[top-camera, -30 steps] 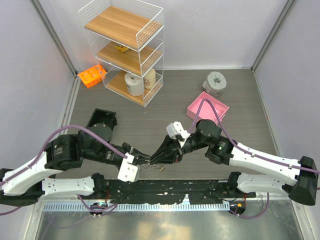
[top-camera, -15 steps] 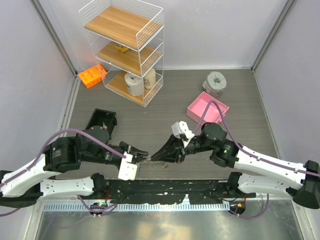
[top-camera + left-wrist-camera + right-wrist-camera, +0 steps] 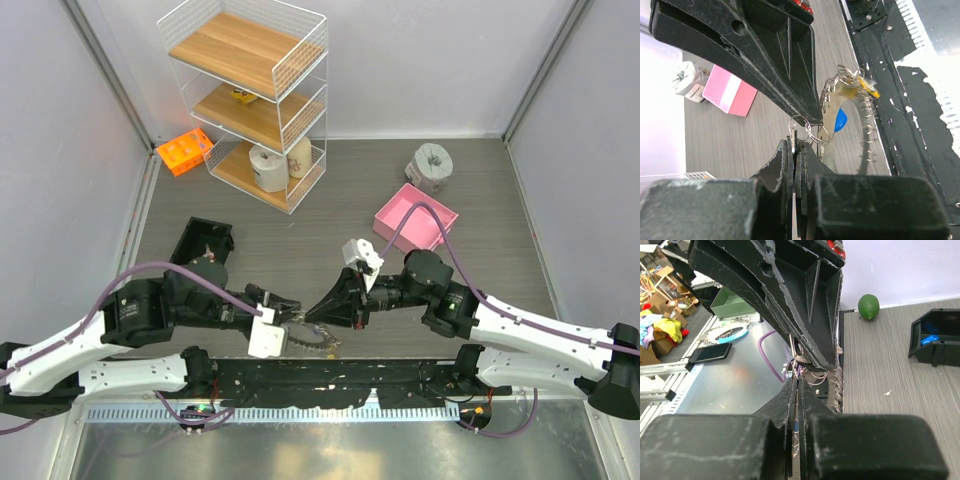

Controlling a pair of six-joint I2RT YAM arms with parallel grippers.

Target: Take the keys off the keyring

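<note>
My left gripper (image 3: 287, 317) and right gripper (image 3: 312, 316) meet tip to tip near the table's front edge, both shut. In the left wrist view the left gripper (image 3: 793, 142) pinches a thin silvery key blade (image 3: 792, 137) joined to small split rings (image 3: 811, 133). The knobbly keyring (image 3: 868, 125) hangs beyond them with a blue key head (image 3: 840, 120) and a yellow one (image 3: 868, 87). The right fingers (image 3: 770, 55) close on the rings from the side. In the right wrist view the right gripper (image 3: 798, 382) is shut on a small ring (image 3: 801, 360), under the left fingers (image 3: 790, 300). The keyring (image 3: 312, 342) hangs just below both tips.
A pink box (image 3: 416, 219) and a grey tape roll (image 3: 431, 165) lie at the back right. A wire shelf (image 3: 250, 95) and an orange rack (image 3: 184, 151) stand at the back left. A black bin (image 3: 203, 243) lies left. A green lime (image 3: 868, 306) lies in front of it.
The two grippers have stayed tip to tip. The left gripper barely moved, the right wrist turned a little, and the key bundle now hangs under the tips.
</note>
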